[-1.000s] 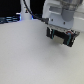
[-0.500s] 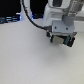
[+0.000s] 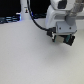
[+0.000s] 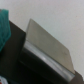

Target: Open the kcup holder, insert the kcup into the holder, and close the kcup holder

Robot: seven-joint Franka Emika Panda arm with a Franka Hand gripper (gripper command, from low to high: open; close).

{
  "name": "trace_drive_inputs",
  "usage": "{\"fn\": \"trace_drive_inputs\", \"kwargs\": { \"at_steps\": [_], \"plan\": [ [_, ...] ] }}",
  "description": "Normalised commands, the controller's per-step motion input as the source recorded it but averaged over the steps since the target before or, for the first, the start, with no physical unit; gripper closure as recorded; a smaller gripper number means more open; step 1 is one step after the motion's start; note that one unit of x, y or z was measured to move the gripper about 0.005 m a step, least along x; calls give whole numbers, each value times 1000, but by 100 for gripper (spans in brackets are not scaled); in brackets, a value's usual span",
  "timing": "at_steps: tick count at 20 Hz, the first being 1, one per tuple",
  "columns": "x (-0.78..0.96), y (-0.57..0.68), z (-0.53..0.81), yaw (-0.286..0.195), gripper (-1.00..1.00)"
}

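White arm [image 3: 56,15] hangs over a pale, bare bench [image 3: 30,57]; dark clutter lines the back edge of the room at the exterior view's left; the fingers [image 3: 59,38] sit right at the black kcup holder [image 3: 65,39], spread can't be told; wrist view shows holder's grey panel [image 4: 47,45] close beneath, teal blur [image 4: 4,27] beside it.

pale plain tabletop [image 3: 30,57], dark background strip [image 3: 12,12] behind, blurry.
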Motion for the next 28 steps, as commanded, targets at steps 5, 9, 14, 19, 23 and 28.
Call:
{"fn": "trace_drive_inputs", "kwargs": {
  "at_steps": [5,9,14,19,23,28],
  "plan": [
    [-397,477,-1,88,-100],
    [-609,531,0,73,-100],
    [-711,665,7,18,-100],
    [-786,625,-11,17,-100],
    [-848,597,-38,13,-100],
    [-919,545,-19,10,-100]
  ]
}}
